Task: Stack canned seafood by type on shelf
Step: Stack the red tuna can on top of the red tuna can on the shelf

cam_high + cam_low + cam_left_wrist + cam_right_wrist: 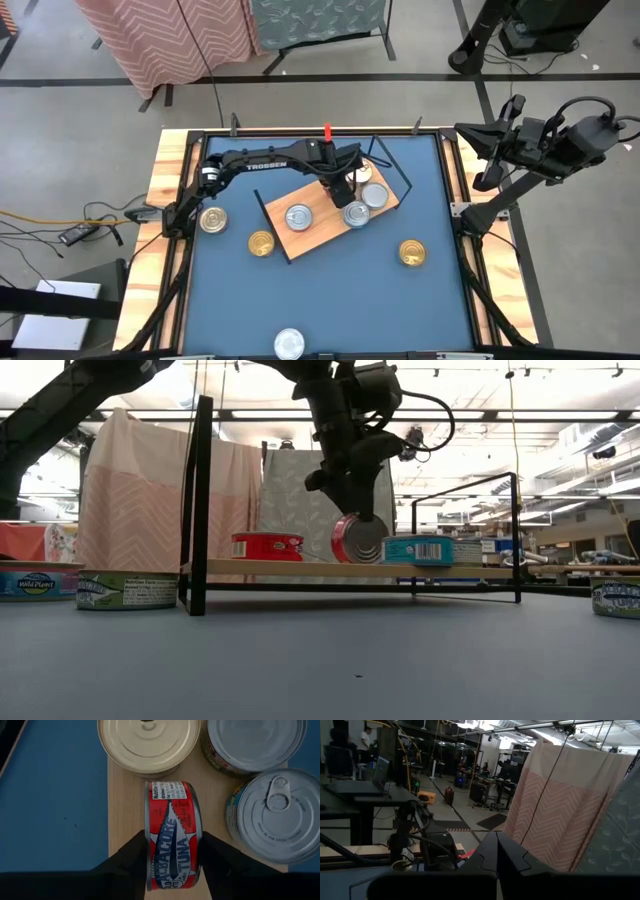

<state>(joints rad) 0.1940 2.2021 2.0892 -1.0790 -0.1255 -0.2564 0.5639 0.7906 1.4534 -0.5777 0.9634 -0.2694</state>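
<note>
While your left gripper (172, 857) pinches the red albacore tin (172, 832) on edge between its fingers over the shelf (315, 238) at frame centre, three flat tins crowd it. Your right gripper (495, 851), fingers pressed together, waits at upper right, off the bench (320, 300).

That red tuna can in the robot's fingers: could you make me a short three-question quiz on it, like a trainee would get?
1. True or false: the red tuna can stands on its edge between the left gripper's fingers.
2. What is directly under it? A) blue table B) wooden shelf C) another can
3. Fill in: the right gripper waits ____ the table.

Key: 1 true; 2 B; 3 beside, off its right edge.
</note>
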